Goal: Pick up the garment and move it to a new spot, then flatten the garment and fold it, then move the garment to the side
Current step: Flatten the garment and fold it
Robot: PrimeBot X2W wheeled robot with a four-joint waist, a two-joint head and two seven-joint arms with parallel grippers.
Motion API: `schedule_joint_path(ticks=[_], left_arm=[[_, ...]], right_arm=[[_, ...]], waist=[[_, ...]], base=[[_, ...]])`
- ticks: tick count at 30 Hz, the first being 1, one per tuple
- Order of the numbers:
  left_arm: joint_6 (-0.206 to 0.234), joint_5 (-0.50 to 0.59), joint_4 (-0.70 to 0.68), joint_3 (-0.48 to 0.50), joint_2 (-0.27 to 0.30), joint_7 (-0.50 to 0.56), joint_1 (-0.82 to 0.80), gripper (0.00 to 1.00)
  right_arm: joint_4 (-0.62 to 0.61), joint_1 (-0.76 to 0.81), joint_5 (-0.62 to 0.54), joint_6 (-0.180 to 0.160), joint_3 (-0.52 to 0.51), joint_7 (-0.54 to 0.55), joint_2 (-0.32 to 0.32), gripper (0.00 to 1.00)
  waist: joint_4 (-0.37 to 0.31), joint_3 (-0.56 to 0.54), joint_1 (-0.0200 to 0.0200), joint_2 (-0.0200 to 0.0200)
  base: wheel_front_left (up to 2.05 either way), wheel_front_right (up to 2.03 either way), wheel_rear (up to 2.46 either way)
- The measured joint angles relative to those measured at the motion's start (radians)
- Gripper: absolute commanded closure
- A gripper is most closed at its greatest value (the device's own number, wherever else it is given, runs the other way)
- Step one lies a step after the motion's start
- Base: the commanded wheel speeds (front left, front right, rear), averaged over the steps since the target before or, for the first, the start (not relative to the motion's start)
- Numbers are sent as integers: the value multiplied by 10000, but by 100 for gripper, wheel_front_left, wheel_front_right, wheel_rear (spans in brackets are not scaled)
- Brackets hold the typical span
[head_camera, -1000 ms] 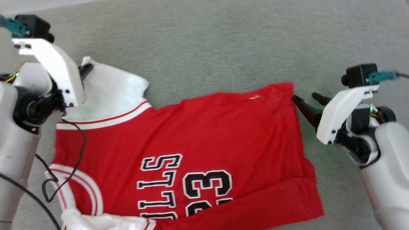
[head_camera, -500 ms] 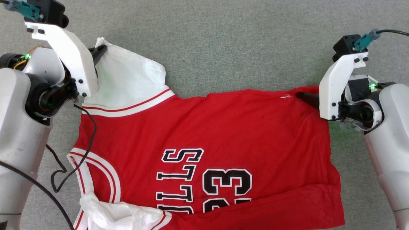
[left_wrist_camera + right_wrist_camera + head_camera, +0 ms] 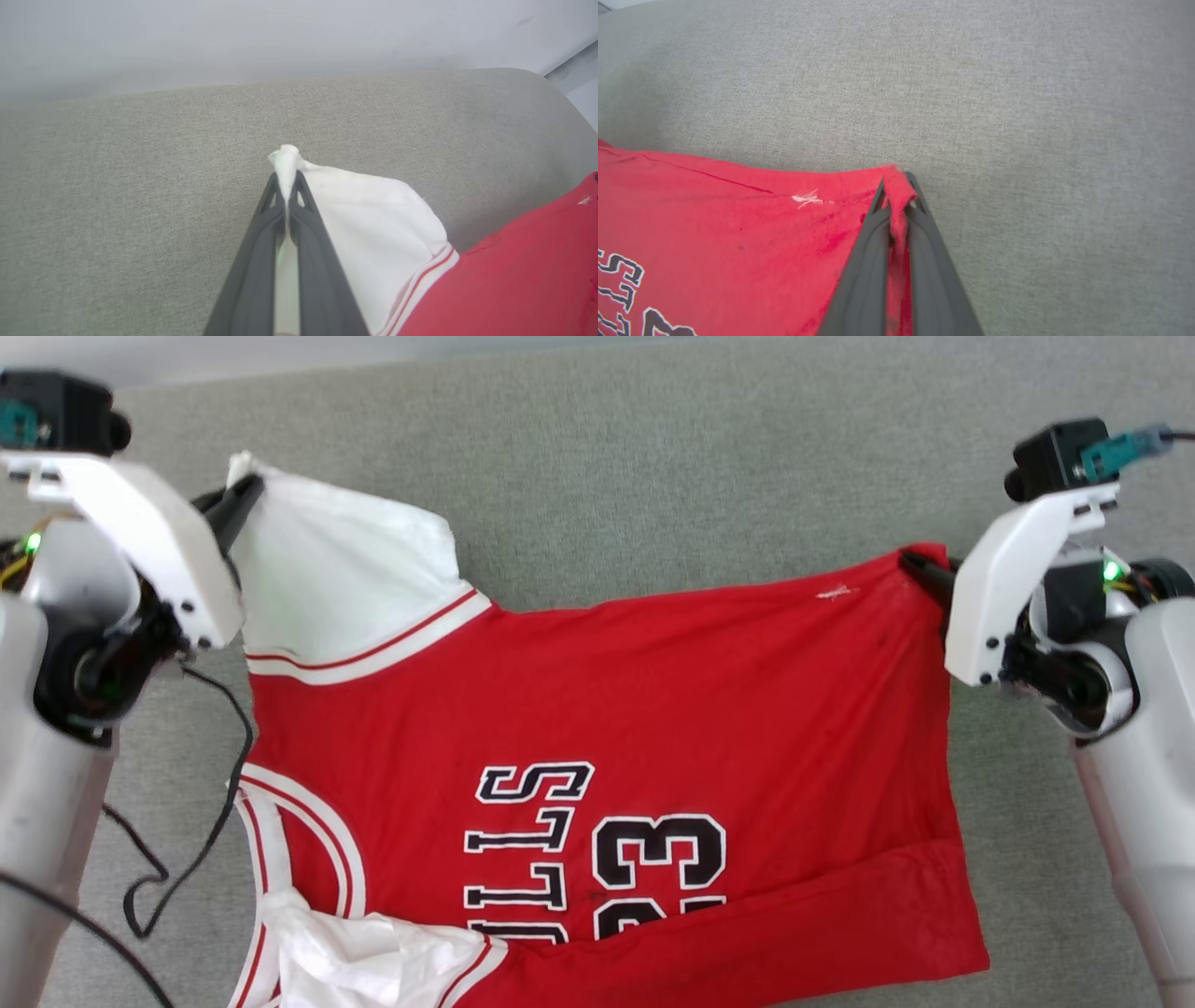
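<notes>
The garment (image 3: 597, 728), a red jersey with white sleeves, striped trim and black lettering with 23, lies spread across a grey fabric surface. My left gripper (image 3: 245, 493) is shut on the tip of the far white sleeve (image 3: 369, 219), whose cloth bunches between the fingertips (image 3: 286, 182). My right gripper (image 3: 913, 564) is shut on the far red hem corner (image 3: 896, 186), pinched between its dark fingers. The garment's far edge runs between the two grips. The near white sleeve (image 3: 373, 957) lies crumpled at the bottom.
The grey upholstered surface (image 3: 672, 457) stretches beyond the garment toward a pale wall (image 3: 280, 37). A black cable (image 3: 219, 784) hangs from my left arm over the garment's collar side. The surface's rounded end (image 3: 551, 98) lies at the right of the left wrist view.
My right gripper moved onto the red hem corner and shut on it; it stood open beside the hem before. The left gripper kept its hold on the white sleeve. The head view shifted.
</notes>
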Motion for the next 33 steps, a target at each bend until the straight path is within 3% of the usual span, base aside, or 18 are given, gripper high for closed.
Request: schedule_joint_path(ticks=[13,24,29,30,31,32,33], left_arm=[[1009,-798,-2008,1026,345,-1578,4858,100],[1824,-1365,-3047,1099,-186,-2209,8490,100],[1791,-1616,-3043,947,-476,-2261,9159,100],[1701,-1708,-3010,861,-598,-2261,9230,100],[1634,-1733,-2941,807,-704,-2278,9295,100],[1622,-1739,-2874,782,-775,-2353,9326,67],[1582,-1708,-2834,771,-815,-2476,9331,5]], right_arm=[[-1375,3297,61,0,-941,-1035,148,100],[-1511,5945,265,0,-1756,-2115,840,100],[-1469,6654,176,0,-1889,-2437,1053,100],[-1463,6773,138,0,-1871,-2493,1106,59],[-1450,6859,84,0,-1837,-2560,1151,59],[-1455,6935,10,0,-1820,-2688,1185,0],[-1465,6996,-54,-2,-1802,-2763,1214,0]], waist=[[102,-1428,-1,0],[297,-2355,-1,0],[272,-2419,-1,0],[259,-2429,-1,0],[235,-2442,-1,0],[213,-2456,-1,0],[196,-2472,-1,0]], base=[[0,0,0],[0,0,0],[0,0,0],[0,0,0],[0,0,0],[0,0,0],[0,0,0]])
